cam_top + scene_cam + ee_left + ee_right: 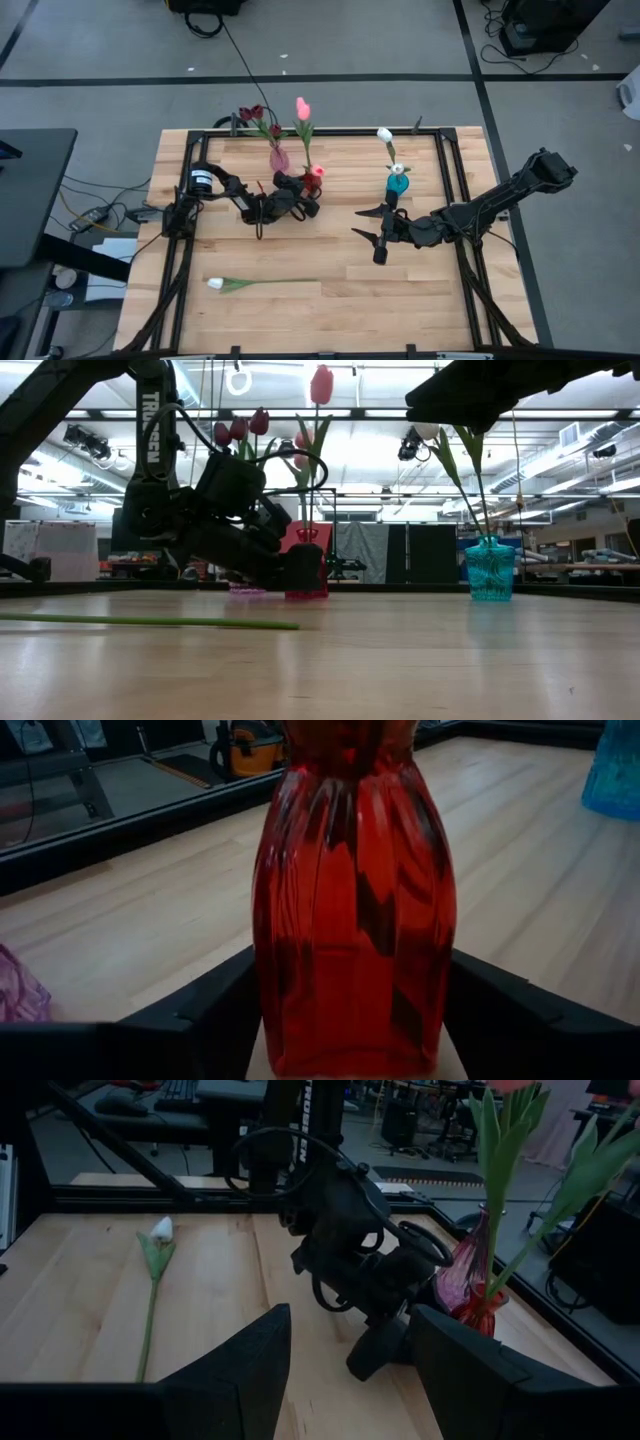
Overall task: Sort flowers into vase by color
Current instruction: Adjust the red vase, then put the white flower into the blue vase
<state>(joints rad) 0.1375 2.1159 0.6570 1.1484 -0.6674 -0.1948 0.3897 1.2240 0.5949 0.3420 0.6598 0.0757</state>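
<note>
Left gripper (312, 190) low on bench (330, 310), jaws spread either side of red vase (352, 910), contact impossible to judge. Pink tulip (302, 108) stood in red vase, maroon tulips (255, 113) in pink vase (279, 158), white tulip (385, 134) in teal vase (398, 183). Another white tulip (216, 284) lay flat near front. Right gripper (372, 233) hovered mid-bench, jaws apart, empty.

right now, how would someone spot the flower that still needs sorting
Start at the wooden table and look to its near-left part, away from the three vases at the back. The white tulip lies flat there on its long green stem, the only flower not standing in a vase.
</note>
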